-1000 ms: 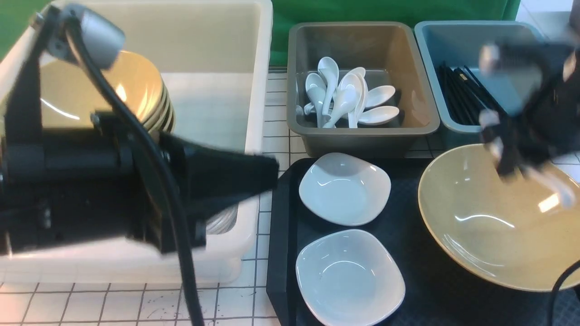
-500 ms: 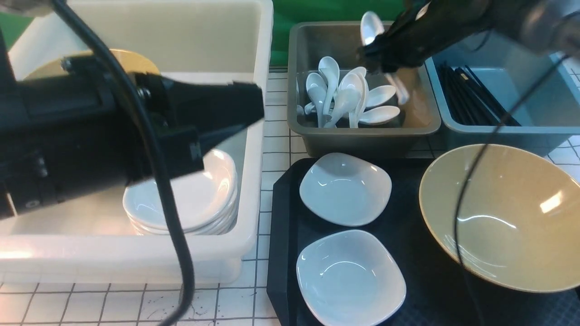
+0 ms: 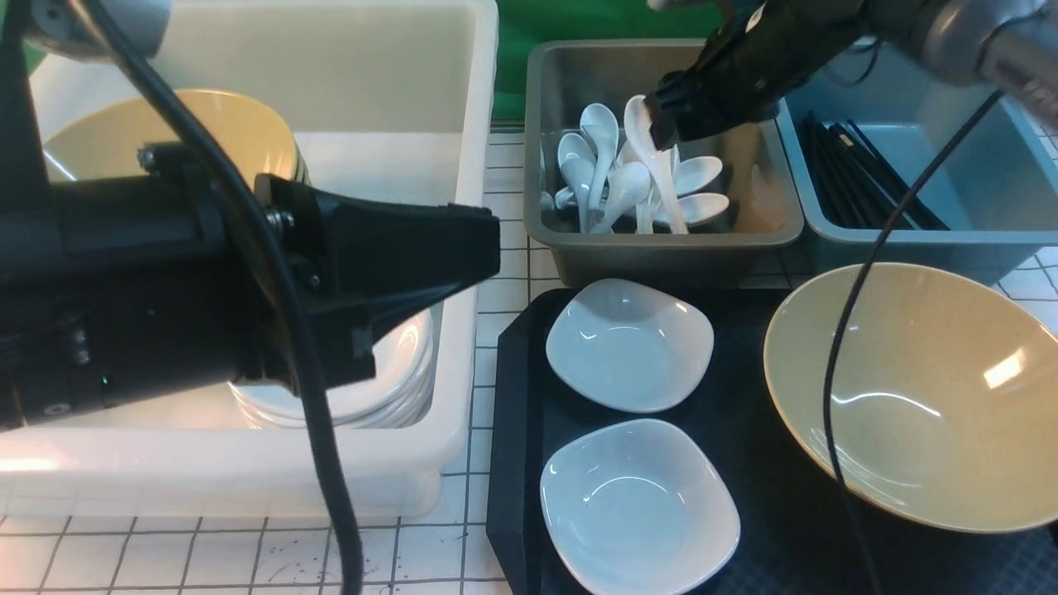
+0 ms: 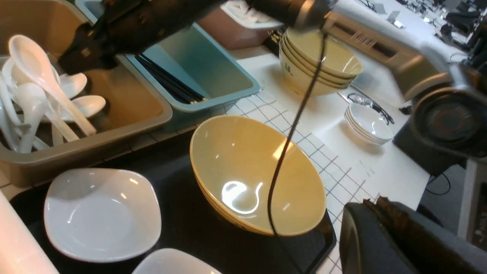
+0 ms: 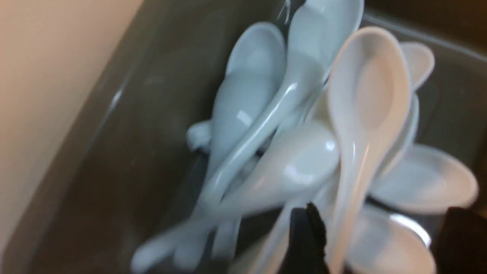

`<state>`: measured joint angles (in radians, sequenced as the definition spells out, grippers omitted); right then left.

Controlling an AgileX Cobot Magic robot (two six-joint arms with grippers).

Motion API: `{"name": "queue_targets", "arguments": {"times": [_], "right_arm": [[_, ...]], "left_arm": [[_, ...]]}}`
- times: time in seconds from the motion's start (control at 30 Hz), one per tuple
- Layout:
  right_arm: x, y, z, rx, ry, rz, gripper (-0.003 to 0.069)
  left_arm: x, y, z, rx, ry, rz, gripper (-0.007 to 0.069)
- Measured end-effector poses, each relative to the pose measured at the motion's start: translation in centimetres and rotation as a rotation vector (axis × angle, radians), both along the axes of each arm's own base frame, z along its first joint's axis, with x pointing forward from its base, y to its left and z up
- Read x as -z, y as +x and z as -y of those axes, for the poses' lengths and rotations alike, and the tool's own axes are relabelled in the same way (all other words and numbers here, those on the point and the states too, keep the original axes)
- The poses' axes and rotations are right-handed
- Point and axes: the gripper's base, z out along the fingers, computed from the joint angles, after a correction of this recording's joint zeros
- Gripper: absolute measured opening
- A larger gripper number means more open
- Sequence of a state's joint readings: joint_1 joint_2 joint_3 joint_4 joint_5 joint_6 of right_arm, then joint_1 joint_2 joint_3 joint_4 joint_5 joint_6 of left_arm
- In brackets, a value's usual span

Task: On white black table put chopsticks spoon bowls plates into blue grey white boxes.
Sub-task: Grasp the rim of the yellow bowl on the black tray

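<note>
Upper centre, the right gripper [image 3: 661, 126] hangs over the grey box [image 3: 671, 241], fingers spread — a spoon [image 3: 655, 165] leans between them; mid-left, the left gripper [image 3: 488, 248] — pressed together.

Open floor in grey box [image 3: 661, 264] beside the spoon pile [image 3: 579, 173]

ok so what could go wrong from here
The spoon by the open right gripper stands steeply on the spoon pile in the grey bin; it may topple and chip. The right arm's cable hangs across the mustard bowl and could snag its rim when the arm pulls back.
</note>
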<state>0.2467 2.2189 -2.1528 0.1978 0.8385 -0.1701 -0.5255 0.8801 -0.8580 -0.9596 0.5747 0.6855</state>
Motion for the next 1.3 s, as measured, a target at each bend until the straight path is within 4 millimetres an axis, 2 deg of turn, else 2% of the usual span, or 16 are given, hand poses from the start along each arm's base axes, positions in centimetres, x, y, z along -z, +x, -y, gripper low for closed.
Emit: {"name": "queue_targets", "arguments": {"times": [0.13, 0.27, 0.3, 0.37, 0.5, 0.57, 0.67, 0.77, 0.83, 0.87, 0.9, 1.03, 1.1, 1.2, 1.27, 1.3], "right_arm": [[-5.0, -3.9, 1.1, -0.056, -0.078, -0.072, 0.0356], [-9.6, -7.3, 2.0, -0.069, -0.127, -0.051, 0.015], [-9.9, -7.5, 2.0, -0.069, -0.128, -0.046, 0.015], [-11.9, -9.8, 2.1, -0.071, -0.143, -0.01, 0.0081], [-12.9, -14.9, 2.0, -0.073, -0.188, -0.028, 0.0058], [-11.6, -18.7, 1.9, -0.098, -0.216, -0.093, 0.007], [-8.6, -22.2, 1.9, -0.139, -0.256, -0.202, 0.0113], [-5.0, -24.9, 2.0, -0.18, -0.304, -0.313, 0.0193], [-2.5, -26.2, 1.9, -0.207, -0.326, -0.351, 0.03], [-2.3, -26.2, 1.9, -0.207, -0.327, -0.353, 0.0309], [-1.1, -26.5, 1.7, -0.216, -0.326, -0.343, 0.0379], [1.7, -26.3, 1.2, -0.224, -0.31, -0.297, 0.0556], [3.0, -25.7, 0.9, -0.225, -0.316, -0.283, 0.0606], [4.4, -24.9, 0.6, -0.246, -0.345, -0.282, 0.0617], [5.7, -24.1, 0.4, -0.261, -0.379, -0.292, 0.0594], [6.8, -23.6, 0.2, -0.27, -0.403, -0.307, 0.054]], "left_arm": [[0.5, -0.3, 0.0, 0.033, 0.051, -0.019, -0.0001], [1.0, -0.6, 0.0, 0.057, 0.103, -0.053, -0.0001], [1.0, -0.6, 0.0, 0.056, 0.104, -0.053, -0.0001], [1.1, -0.6, -0.1, 0.062, 0.115, -0.055, -0.0001], [1.0, -0.9, -0.2, 0.067, 0.117, -0.046, -0.0001], [0.7, -1.3, -0.4, 0.068, 0.111, -0.028, -0.0001], [0.2, -1.9, -0.8, 0.068, 0.1, 0.0, -0.0001], [-0.1, -2.3, -1.0, 0.069, 0.095, 0.024, -0.0001], [-0.2, -2.5, -1.1, 0.07, 0.093, 0.03, -0.0001], [-0.2, -2.5, -1.1, 0.07, 0.093, 0.03, -0.0001], [-0.2, -2.5, -1.1, 0.07, 0.093, 0.031, -0.0001], [-0.1, -2.5, -1.1, 0.07, 0.095, 0.031, -0.0001], [-0.1, -2.5, -1.1, 0.07, 0.095, 0.031, -0.0001], [-0.1, -2.5, -1.1, 0.07, 0.095, 0.031, -0.0001], [-0.1, -2.5, -1.1, 0.07, 0.095, 0.031, -0.0001], [-0.1, -2.4, -1.1, 0.07, 0.097, 0.032, -0.0001]]}}
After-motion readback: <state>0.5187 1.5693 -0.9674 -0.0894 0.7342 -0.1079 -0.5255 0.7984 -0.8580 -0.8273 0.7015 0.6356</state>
